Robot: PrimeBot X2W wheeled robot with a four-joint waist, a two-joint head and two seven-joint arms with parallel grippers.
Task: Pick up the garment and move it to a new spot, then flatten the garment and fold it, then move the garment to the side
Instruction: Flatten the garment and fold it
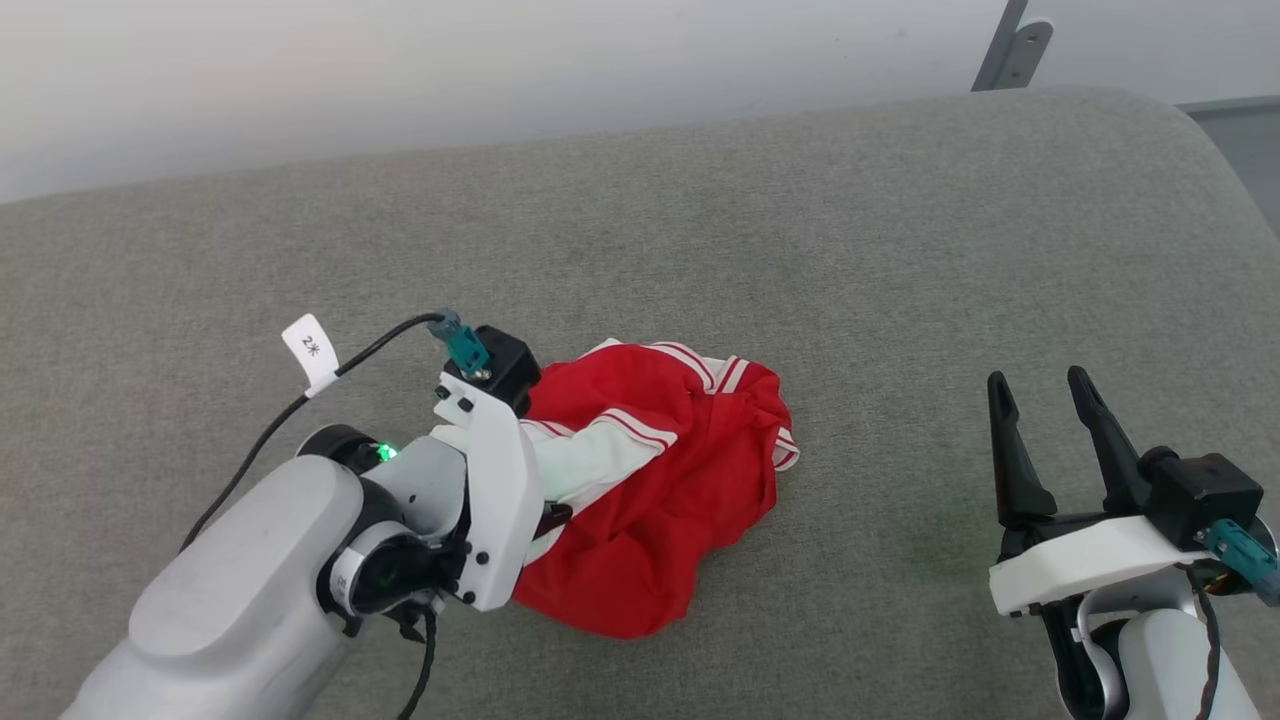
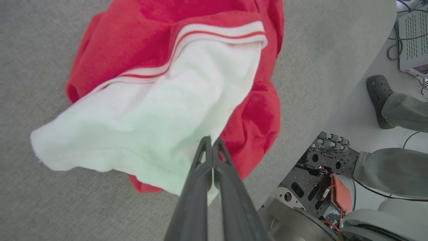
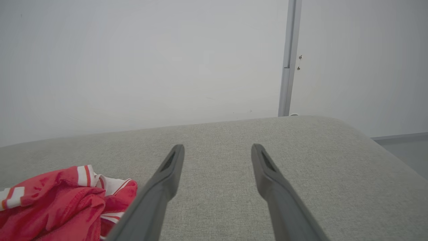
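A broad grey fabric cushion (image 1: 850, 250) is the work surface, with a pale wall (image 1: 400, 70) behind it and a grey metal post (image 1: 1010, 50) rising past its far right corner. The shirt (image 1: 670, 500) lies crumpled in a heap on the cushion, a little left of the middle in the head view; its red body is bunched up; a white sleeve (image 1: 590, 465) with a red-striped band lies across its left part; striped trim shows at its far edge and right side.

The left gripper (image 2: 212, 142) is down at the heap's left side, its wrist housing covering the fingers in the head view; in the left wrist view the two dark fingers (image 2: 194, 201) are pressed together along their length, tips nipped on the white sleeve near its hem; the sleeve's side edge runs straight to them. A green light (image 1: 385, 452) glows on that wrist; a white paper tag (image 1: 310, 352) stands just beyond it.

The right gripper (image 1: 1037, 380) sits well apart from the shirt at the cushion's near right; its fingers point up the head view, spread wide with nothing between them; bare cushion shows in the gap in the right wrist view.

Past the cushion's edge in the left wrist view are the robot's base (image 2: 311, 187) and a person's foot (image 2: 378, 97) in a dark shoe.
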